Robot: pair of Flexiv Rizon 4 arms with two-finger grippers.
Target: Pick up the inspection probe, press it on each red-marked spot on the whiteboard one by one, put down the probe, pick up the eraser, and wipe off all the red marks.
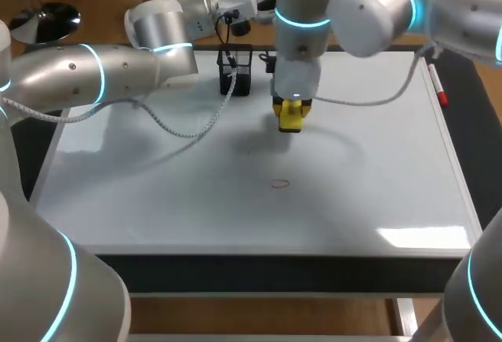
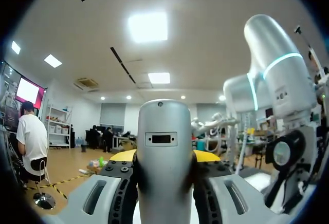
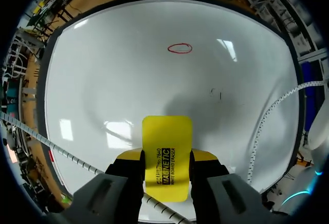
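Note:
My right gripper point(image 3: 166, 157) is shut on the yellow eraser point(image 3: 167, 131), both yellow tips against its sides. In the head view the eraser point(image 1: 290, 120) hangs just over the back middle of the whiteboard point(image 1: 157, 201). One red oval mark point(image 1: 280, 184) lies nearer the front, ahead of the eraser in the right wrist view point(image 3: 180, 48). My left gripper point(image 2: 164, 157) is shut on the silver inspection probe point(image 2: 164, 152) and points out into the room. The left arm point(image 1: 157, 44) stands raised over the board's back left, and the probe's cable point(image 1: 180, 132) trails down onto the board.
A black mesh holder point(image 1: 236, 71) stands at the back edge, just left of the right gripper. A red-capped marker point(image 1: 438, 87) lies along the right rim. A faint smudge point(image 3: 216, 93) shows on the board between eraser and mark.

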